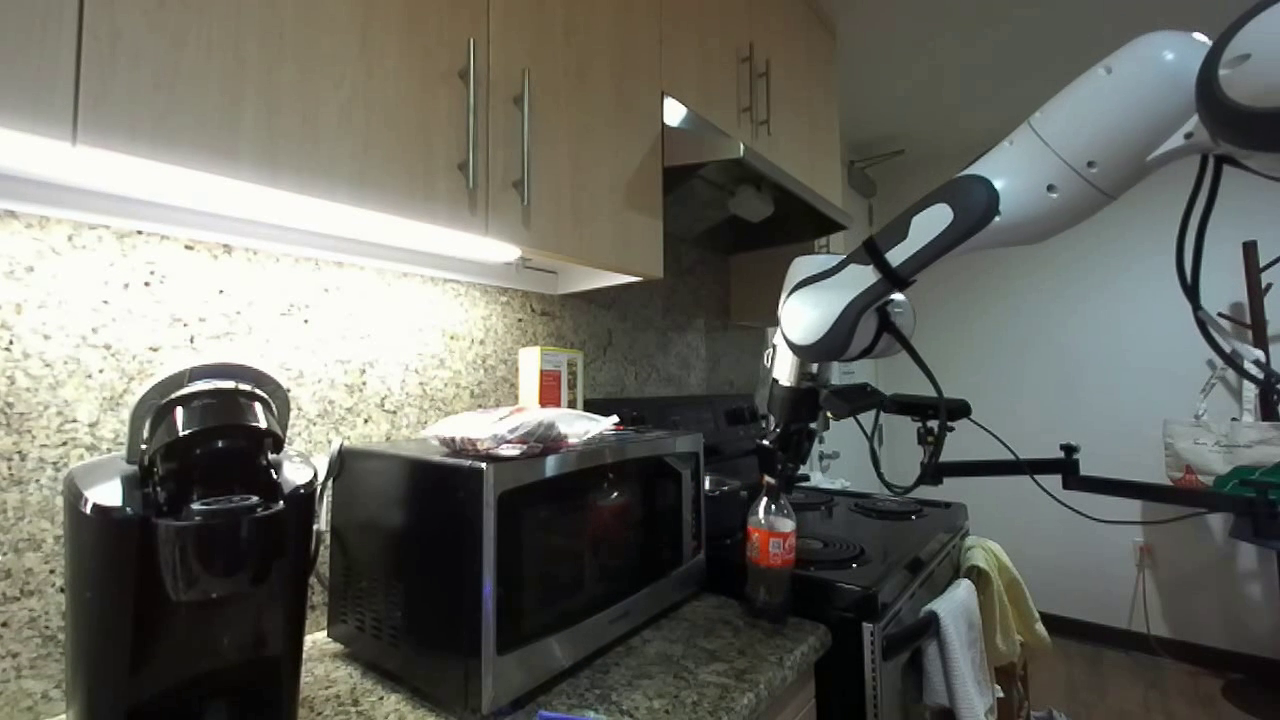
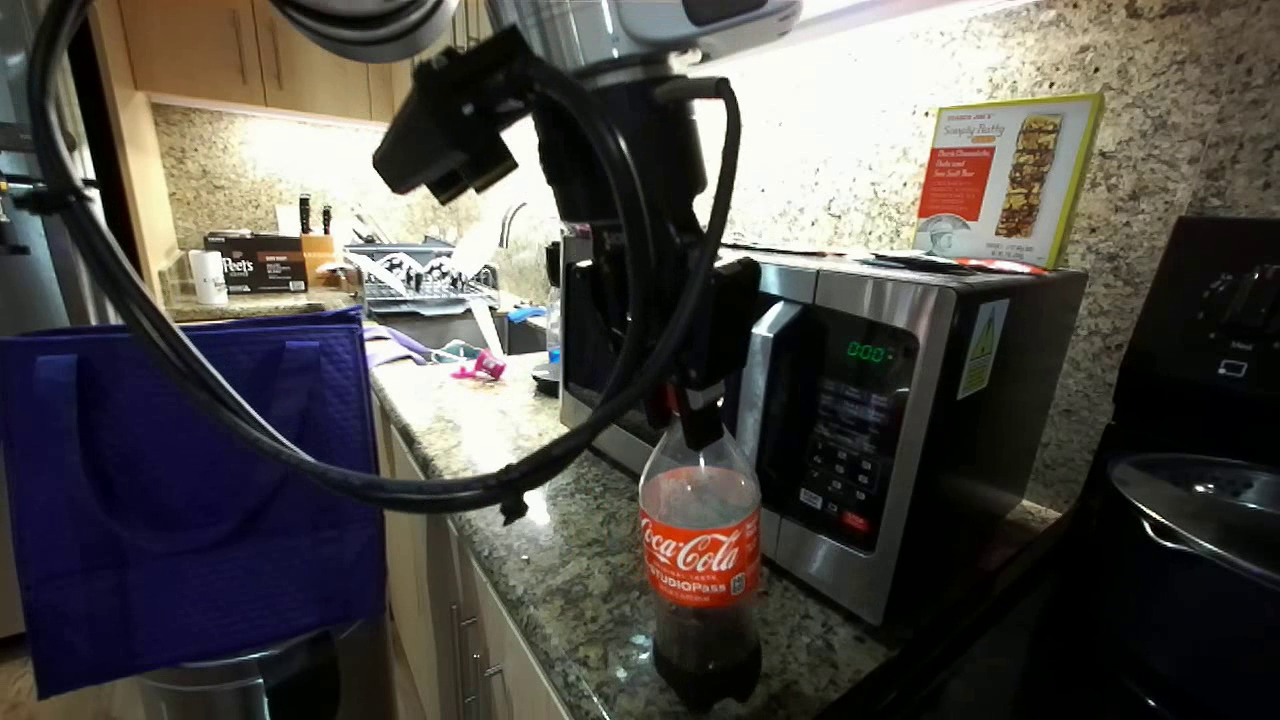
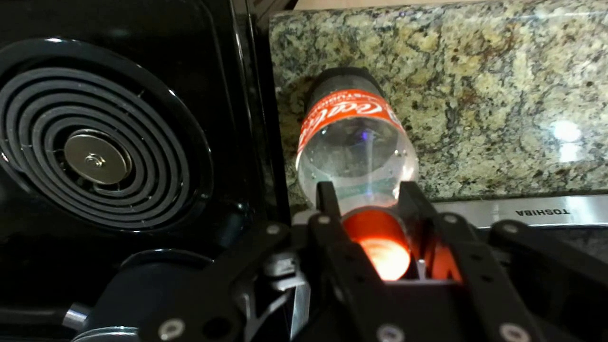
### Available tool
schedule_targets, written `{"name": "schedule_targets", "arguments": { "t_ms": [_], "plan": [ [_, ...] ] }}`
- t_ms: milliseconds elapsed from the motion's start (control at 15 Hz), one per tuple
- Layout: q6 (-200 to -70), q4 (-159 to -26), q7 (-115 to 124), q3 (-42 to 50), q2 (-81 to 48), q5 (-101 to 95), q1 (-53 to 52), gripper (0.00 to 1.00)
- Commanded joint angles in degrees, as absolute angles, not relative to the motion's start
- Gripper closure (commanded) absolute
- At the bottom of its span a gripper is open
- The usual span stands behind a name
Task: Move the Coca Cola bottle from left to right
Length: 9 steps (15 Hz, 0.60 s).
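The Coca Cola bottle is a clear bottle with a red label, a red-looking cap and dark liquid low inside. It is upright over the counter's end beside the stove, in both exterior views [image 1: 771, 550] [image 2: 700, 560] and the wrist view [image 3: 354, 109]. Its base is at the counter surface; I cannot tell if it touches. My gripper [image 3: 369, 195] points down with its fingers closed in on either side of the cap and neck. It also shows above the bottle in both exterior views [image 1: 780, 470] [image 2: 690, 410]. The fingers hide part of the cap.
A microwave [image 1: 590, 550] stands right behind the bottle on the granite counter [image 2: 560, 570]. The black stove with a coil burner [image 3: 99, 156] adjoins the counter's end. A pot [image 2: 1200, 580] sits on the stove. A purple bag [image 2: 200, 500] stands in front of the counter.
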<state>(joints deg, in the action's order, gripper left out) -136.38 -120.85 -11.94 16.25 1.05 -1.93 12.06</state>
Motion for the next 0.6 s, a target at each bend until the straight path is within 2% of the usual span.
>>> {"name": "schedule_targets", "arguments": {
  "t_ms": [0,467,533],
  "plan": [
    [-139.0,-120.1,-13.4,16.0,-1.6,1.0,13.2,0.85],
    [-139.9,-119.0,-13.1,15.6,-3.0,1.8,13.5,0.85],
    [-139.7,-118.9,-12.6,15.6,-2.9,1.5,13.5,0.39]
  ]
}}
